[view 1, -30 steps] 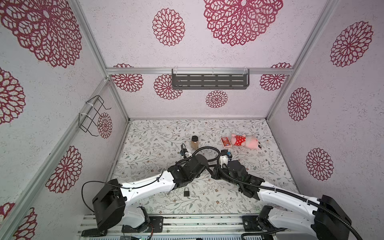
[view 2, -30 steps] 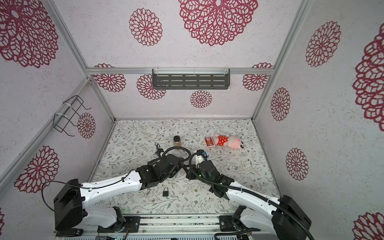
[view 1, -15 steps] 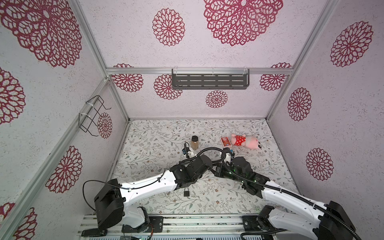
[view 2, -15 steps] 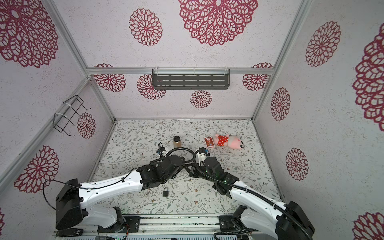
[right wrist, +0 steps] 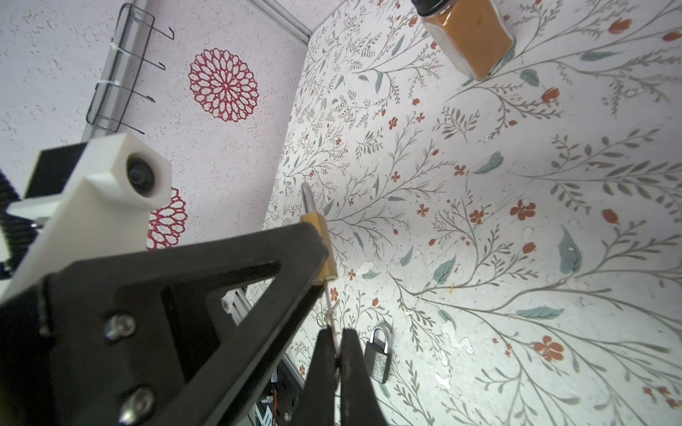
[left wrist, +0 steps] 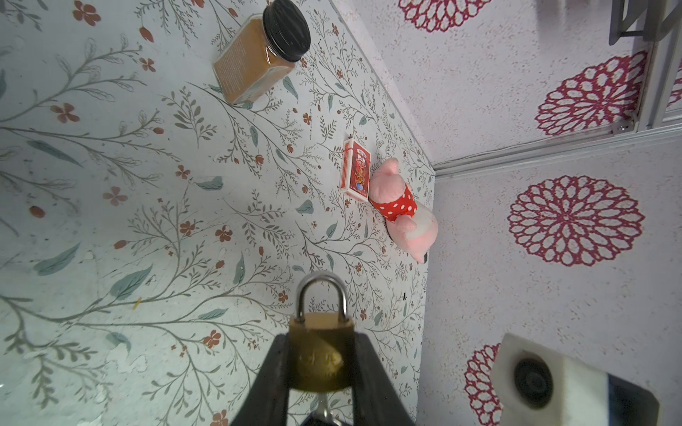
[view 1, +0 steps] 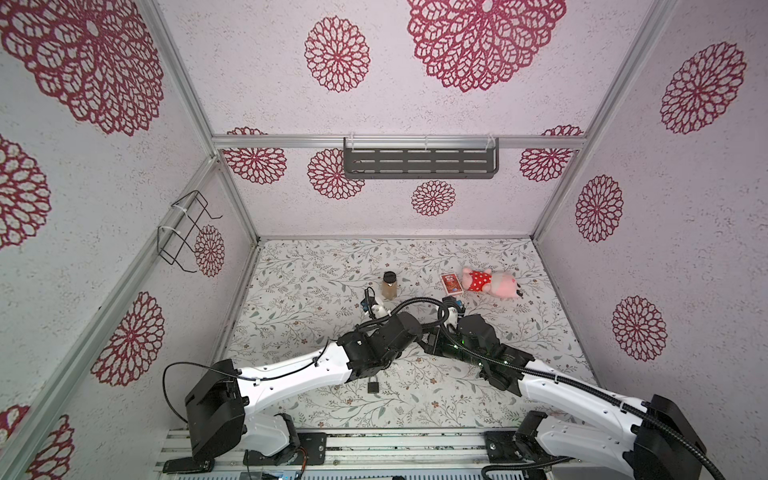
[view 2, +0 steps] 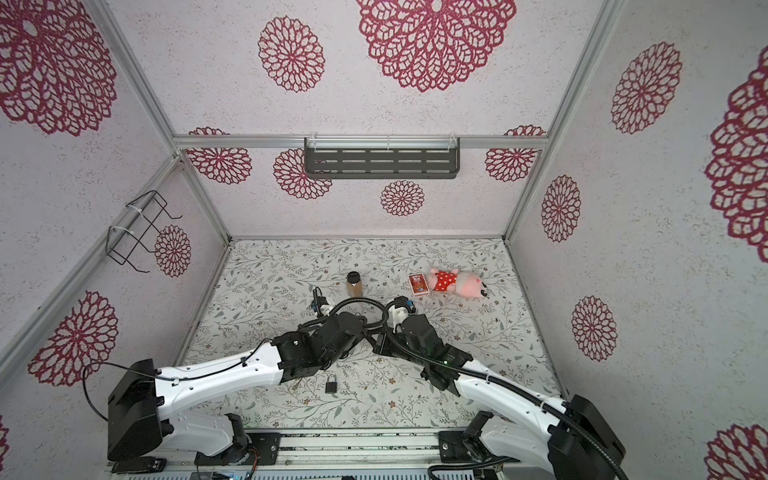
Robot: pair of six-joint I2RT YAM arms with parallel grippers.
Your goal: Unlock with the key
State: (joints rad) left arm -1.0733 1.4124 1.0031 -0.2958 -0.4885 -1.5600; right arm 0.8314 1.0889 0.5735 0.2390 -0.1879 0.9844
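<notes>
L pincer (left wrist: pixel 321 341) gripped silver-shackled brass padlock (left wrist: pixel 320 359).
R pincer (right wrist: pixel 336 333) clenched on thin silver key (right wrist: pixel 329 306), tip at lock's base.

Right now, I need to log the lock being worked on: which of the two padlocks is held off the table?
The brass padlock, clamped in the left gripper. The dark grey padlock lies loose on the table, untouched.

White walls (view 1: pixel 266 104), crimson rosettes; grey slotted shelf (view 1: pixel 419 164) at back; wire rack (view 1: pixel 183 232) left; floral floor (view 1: pixel 316 291)
</notes>
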